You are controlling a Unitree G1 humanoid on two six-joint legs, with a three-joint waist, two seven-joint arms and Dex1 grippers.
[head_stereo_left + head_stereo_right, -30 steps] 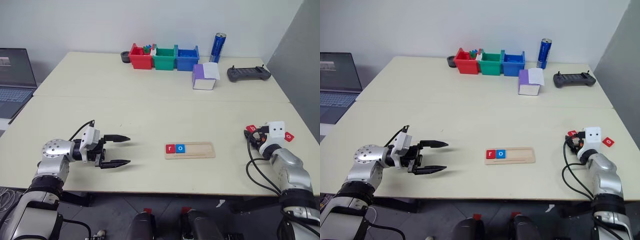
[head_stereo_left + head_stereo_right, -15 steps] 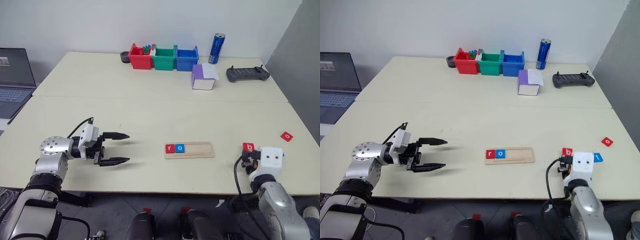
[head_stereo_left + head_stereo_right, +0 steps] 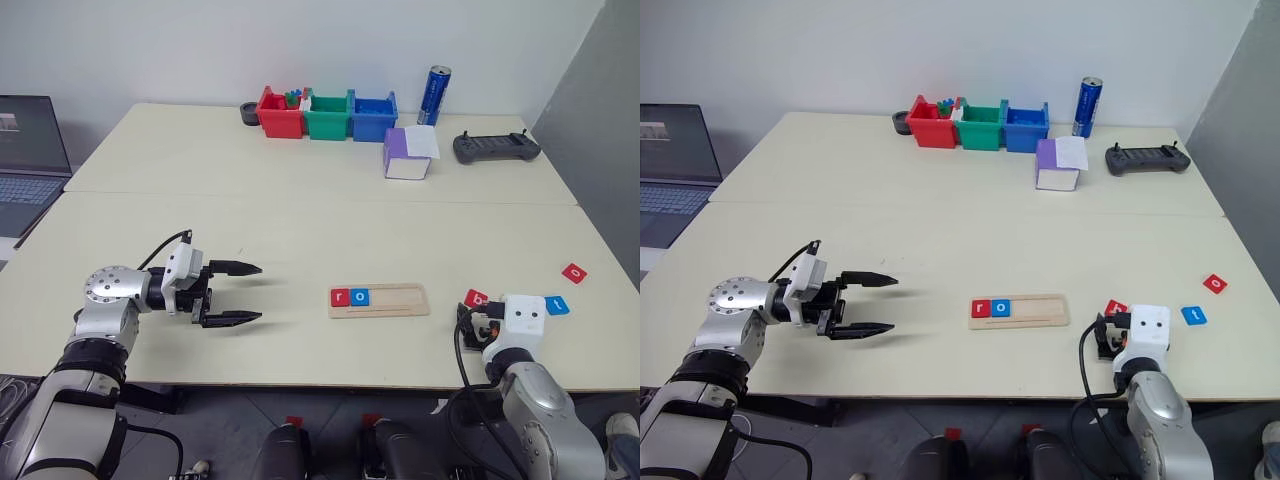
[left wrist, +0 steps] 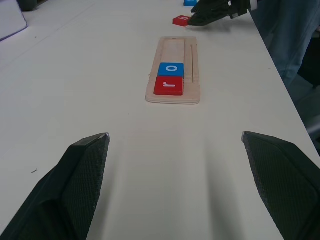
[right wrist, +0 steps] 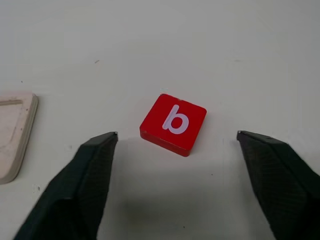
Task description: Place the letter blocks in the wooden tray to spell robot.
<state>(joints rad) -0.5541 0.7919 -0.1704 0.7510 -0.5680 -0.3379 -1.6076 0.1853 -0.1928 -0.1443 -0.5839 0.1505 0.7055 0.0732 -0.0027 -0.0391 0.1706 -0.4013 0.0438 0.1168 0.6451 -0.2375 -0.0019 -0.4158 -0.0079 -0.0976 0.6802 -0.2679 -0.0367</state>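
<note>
Near the front edge of the desk [image 3: 300,240] we see both arms low over the top. The right gripper [image 5: 175,145] sits at the front right, pointing away from us, its fingers [image 5: 97,165] spread wide with the red b block [image 5: 173,123] lying flat on the desk between and just ahead of their tips, untouched. The blue t block [image 3: 557,304] lies just beside that arm toward the right edge, and a red o block [image 3: 573,271] lies a little farther back, near the right edge.

The left gripper [image 3: 240,293] hangs at the front left, pointing across toward the tray [image 3: 379,300], fingers apart and empty. A wide bare stretch of desk separates it from the tray.

The tray lies near the front edge, about midway along it. The red r block [image 4: 169,85] and blue o block [image 4: 171,69] sit side by side at its left end; the rest of its groove is bare.

Farther back the middle of the desk is open. Along the far edge stand three bins [image 3: 326,115], a can [image 3: 435,95], a box [image 3: 409,153] and a controller [image 3: 497,147].
</note>
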